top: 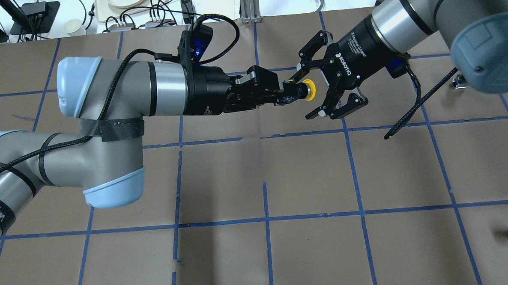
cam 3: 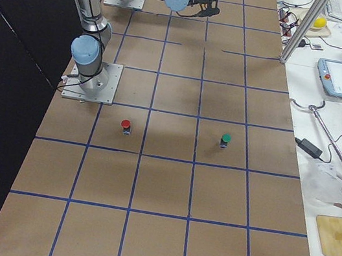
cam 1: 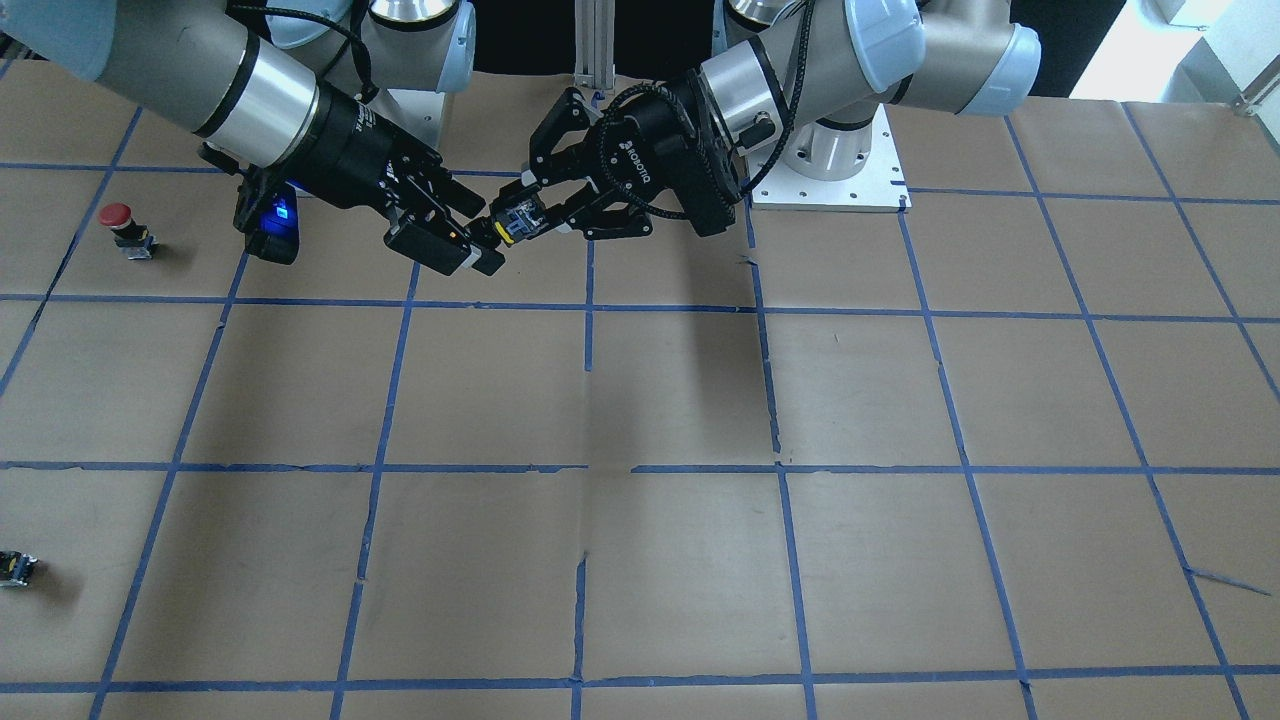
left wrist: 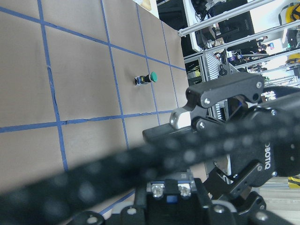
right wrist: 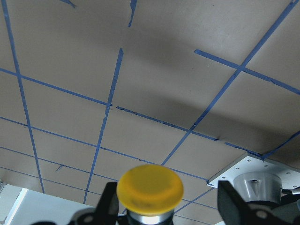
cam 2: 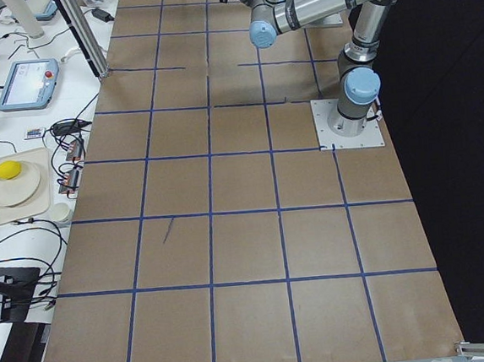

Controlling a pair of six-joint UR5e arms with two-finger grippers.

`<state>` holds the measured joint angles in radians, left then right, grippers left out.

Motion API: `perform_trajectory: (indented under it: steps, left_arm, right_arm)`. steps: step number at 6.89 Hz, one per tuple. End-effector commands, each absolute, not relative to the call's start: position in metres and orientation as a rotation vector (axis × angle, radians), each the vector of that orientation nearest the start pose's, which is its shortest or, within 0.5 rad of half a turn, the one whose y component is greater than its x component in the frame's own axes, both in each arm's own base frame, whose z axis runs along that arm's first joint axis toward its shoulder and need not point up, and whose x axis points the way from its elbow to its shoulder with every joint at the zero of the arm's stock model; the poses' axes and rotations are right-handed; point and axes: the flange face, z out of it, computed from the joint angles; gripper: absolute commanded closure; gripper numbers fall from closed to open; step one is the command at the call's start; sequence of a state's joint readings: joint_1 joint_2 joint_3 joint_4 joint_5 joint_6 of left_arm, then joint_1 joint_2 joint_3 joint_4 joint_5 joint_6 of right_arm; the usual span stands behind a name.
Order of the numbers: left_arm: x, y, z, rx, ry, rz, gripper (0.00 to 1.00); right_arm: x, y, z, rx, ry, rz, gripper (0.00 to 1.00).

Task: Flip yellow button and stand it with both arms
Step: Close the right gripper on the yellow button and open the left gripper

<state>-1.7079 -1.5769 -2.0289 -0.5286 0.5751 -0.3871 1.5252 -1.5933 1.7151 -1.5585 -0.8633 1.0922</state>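
Note:
The yellow button (top: 308, 90) hangs in the air above the table's far middle, lying sideways. My left gripper (top: 287, 95) is shut on its black base, and the cap points at my right arm. My right gripper (top: 305, 93) is open, with one finger on each side of the cap and not touching it. The front view shows the button (cam 1: 510, 226) between the left gripper (cam 1: 522, 218) and the right gripper (cam 1: 472, 228). The right wrist view looks straight onto the yellow cap (right wrist: 150, 187), with the fingers (right wrist: 232, 199) spread apart beside it.
A red button (cam 1: 118, 222) stands on the paper-covered table on my right side, and a small dark part (cam 1: 15, 568) lies further out. A green button (cam 3: 225, 139) stands beyond the red one (cam 3: 125, 125). The left arm's base plate (cam 1: 830, 175) is close behind the grippers.

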Motion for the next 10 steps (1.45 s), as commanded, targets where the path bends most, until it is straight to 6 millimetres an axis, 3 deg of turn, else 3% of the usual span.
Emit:
perform_trajectory:
  steps: [1, 3, 5, 6, 10]
  left_arm:
    - [-0.2784, -0.4332, 0.4197, -0.071, -2.056, 0.297, 0.99]
    - [-0.2784, -0.4327, 0.4220, -0.057, -2.054, 0.293, 0.98]
    - [-0.2784, -0.4331, 0.4213, -0.053, -2.054, 0.290, 0.98]
    - [-0.2791, -0.4330, 0.4206, -0.054, -2.054, 0.287, 0.97]
    - [-0.2786, -0.4342, 0.4192, -0.049, -2.055, 0.284, 0.92]
  right_arm:
    - [0.1750, -0.4757, 0.4546, 1.412, 2.090, 0.604, 0.36]
    - [0.1750, -0.4752, 0.4553, 1.411, 2.090, 0.602, 0.40]
    - [0.1752, -0.4747, 0.4538, 1.413, 2.088, 0.608, 0.61]
    - [0.1752, -0.4743, 0.4545, 1.412, 2.089, 0.607, 0.67]
    - [0.1751, -0.4749, 0.4546, 1.411, 2.089, 0.606, 0.69]
